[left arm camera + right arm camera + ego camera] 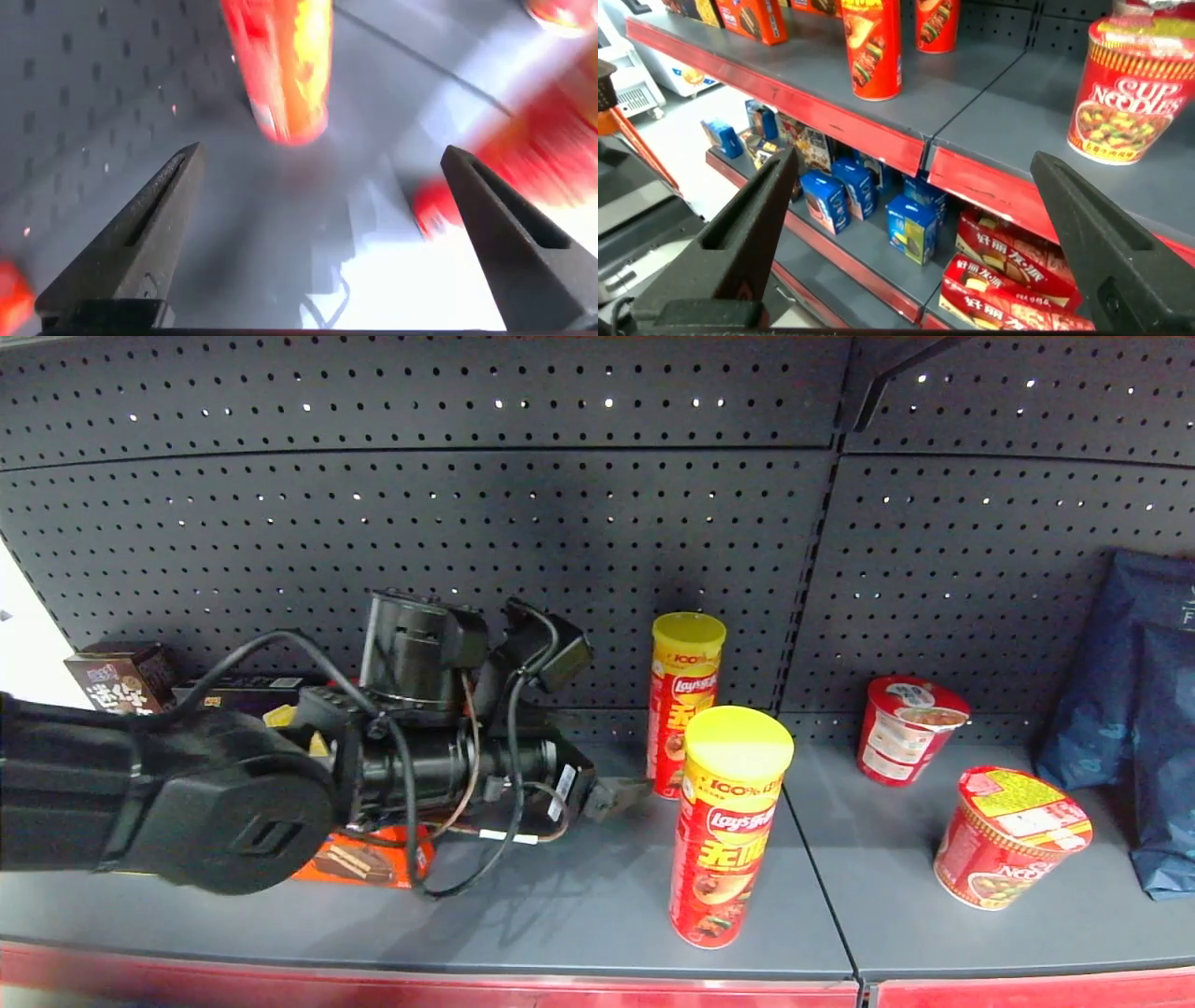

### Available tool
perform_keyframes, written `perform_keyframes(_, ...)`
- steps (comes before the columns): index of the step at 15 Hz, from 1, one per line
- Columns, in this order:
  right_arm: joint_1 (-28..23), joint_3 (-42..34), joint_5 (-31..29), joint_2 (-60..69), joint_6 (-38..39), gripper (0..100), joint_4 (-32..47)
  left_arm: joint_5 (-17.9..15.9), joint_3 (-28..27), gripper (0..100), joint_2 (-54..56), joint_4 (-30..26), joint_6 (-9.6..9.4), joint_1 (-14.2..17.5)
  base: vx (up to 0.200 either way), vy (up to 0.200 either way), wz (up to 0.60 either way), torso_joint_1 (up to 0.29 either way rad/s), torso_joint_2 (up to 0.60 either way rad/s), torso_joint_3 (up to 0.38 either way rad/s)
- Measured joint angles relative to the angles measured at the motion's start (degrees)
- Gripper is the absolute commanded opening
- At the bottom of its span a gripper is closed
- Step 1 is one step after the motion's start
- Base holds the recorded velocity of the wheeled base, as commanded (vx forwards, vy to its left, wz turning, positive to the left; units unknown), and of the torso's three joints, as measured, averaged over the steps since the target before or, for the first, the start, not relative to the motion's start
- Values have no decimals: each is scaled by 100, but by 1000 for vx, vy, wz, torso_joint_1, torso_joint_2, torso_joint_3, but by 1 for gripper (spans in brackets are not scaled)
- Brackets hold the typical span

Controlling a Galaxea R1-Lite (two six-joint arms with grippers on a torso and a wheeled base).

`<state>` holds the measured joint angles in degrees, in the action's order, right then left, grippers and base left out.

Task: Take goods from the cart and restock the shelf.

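In the head view, the left gripper is seen low over the shelf, its pincer spread and holding nothing. The gripper lies at 9 o'clock of the rear can and just beside it. The front can stands upright at 5 o'clock of the rear one, near the shelf's front edge.

Two chip cans are counted, and two noodle cups: one upright cup at 3 o'clock of the rear can, and one upright cup at 3 o'clock of the front can. Two blue bags are propped at the far 3 o'clock end. At the 9 o'clock end a brown box and an orange box are made out, the latter partly under the arm.

A placing step is judged to be closing, since both cans are already standing and the pincer is empty. The next move is judged to call for a straight retreat of the arm, clear of the rear can, so that another item can be fetched from the cart.

In the left wrist view, both fingers are spread wide with nothing between them. A blurred can is seen beyond them and a second red shape off to one side.

In the right wrist view, the right gripper is open and empty, held in front of the shelf's red edge. Two cans and one noodle cup are seen on top, with blue cartons and red packs on the tiers below.
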<state>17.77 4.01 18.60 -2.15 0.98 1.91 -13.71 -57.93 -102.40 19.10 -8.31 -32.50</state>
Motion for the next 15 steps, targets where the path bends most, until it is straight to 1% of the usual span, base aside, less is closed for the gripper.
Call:
perform_keyframes(2, -9, 356, -46, -545, 52, 100, -2, 11, 479, 100, 552, -41, 0, 17, 0, 0, 0, 0, 0, 0)
perform_keyframes(3, -39, 633, -117, -992, 63, 100, -6, 20, 652, 100, 806, -39, -2, 95, 0, 0, 0, 0, 0, 0)
perform_keyframes(5, -105, 1307, -339, -1949, 66, 100, -4, 85, 813, 100, 1131, -17, -13, 285, 0, 0, 0, 0, 0, 0)
perform_keyframes(6, -113, 1710, -489, -2498, 57, 100, -6, 244, 848, 100, 1254, 0, -20, 430, 0, 0, 0, 0, 0, 0)
perform_keyframes(7, -88, 2069, -596, -3001, 39, 100, -9, 472, 868, 100, 1370, 2, 0, 528, 0, 0, 0, 0, 0, 0)
perform_keyframes(8, 5, 2391, -711, -3506, 22, 100, -35, 646, 884, 100, 1495, -4, 16, 580, 0, 0, 0, 0, 0, 0)
perform_keyframes(9, 132, 2556, -827, -3928, 11, 100, -52, 797, 912, 100, 1596, -4, 2, 601, 0, 0, 0, 0, 0, 0)
perform_keyframes(10, 304, 2606, -944, -4300, 9, 100, -132, 912, 936, 100, 1668, -4, -9, 612, 0, 0, 0, 0, 0, 0)
perform_keyframes(11, 490, 2554, -1111, -4631, 11, 100, -324, 953, 940, 100, 1723, -4, -6, 622, 0, 0, 0, 0, 0, 0)
perform_keyframes(14, 992, 2198, -1964, -5530, 101, 100, -1488, 951, 874, 100, 1938, -35, -2, 773, 0, 0, 0, 0, 0, 0)
perform_keyframes(15, 1097, 2128, -2100, -5808, 182, 100, -1765, 956, 890, 100, 1985, -17, -5, 814, 0, 0, 0, 0, 0, 0)
